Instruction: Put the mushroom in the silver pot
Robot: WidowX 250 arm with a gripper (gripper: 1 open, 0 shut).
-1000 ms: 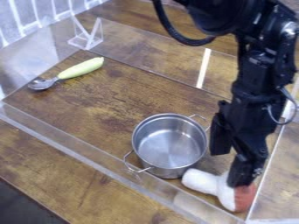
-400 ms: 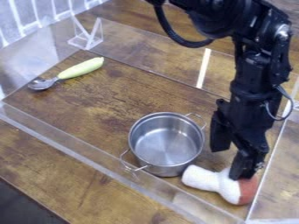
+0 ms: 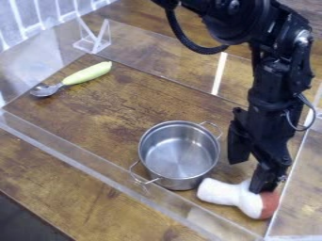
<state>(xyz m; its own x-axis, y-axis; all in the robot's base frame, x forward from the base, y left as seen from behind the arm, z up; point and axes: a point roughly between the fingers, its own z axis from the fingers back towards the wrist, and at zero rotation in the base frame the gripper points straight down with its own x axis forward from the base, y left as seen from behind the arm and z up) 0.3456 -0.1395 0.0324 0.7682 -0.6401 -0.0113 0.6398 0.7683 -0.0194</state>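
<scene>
Pincer (image 3: 265, 179) spread wide, pointing down, I'm hovering over the mushroom (image 3: 239, 198), which is lying on its side on the bench just right of the silver pot (image 3: 183, 153). Grasp step: next I'm needing to close on the mushroom, I judge.

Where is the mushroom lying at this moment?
The mushroom lies on its side at the lower right of the camera view, just right of the silver pot and directly under the open gripper.
</scene>
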